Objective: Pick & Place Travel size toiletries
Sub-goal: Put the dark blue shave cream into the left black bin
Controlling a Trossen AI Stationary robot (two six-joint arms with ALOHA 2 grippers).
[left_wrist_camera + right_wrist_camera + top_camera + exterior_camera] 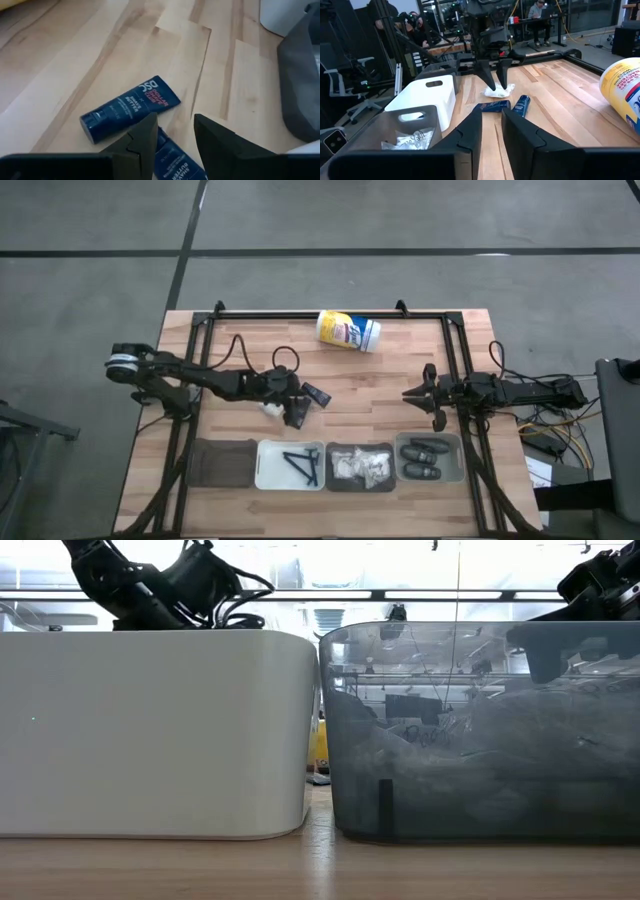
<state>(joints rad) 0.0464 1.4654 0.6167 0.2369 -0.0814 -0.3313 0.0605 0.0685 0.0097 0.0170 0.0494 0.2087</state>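
Two small dark blue tubes lie loose on the worktop, left of centre; one label reads "shave butter". In the left wrist view the second tube sits directly beneath the left tool, partly hidden by its fingers. Fingers are parted, straddling that tube, gripping nothing. A white crinkly packet lies just beside the tubes, on their left; in the right wrist view the left tool's fingertips hang just above it.

Along the near edge stands a row of four bins. From left: a dark bin, contents not discernible; a white bin holding thin dark razors; a dark bin with white packets; a grey bin with dark oval pods.

The right tool hovers over the worktop at the right, just beyond the pod bin, fingers apart and empty, pointing toward the tubes.

A yellow-and-white canister with a blue label lies on its side near the far edge, well apart from both tools.

The low view shows the white and grey bin walls up close, with parts of both arms above them.
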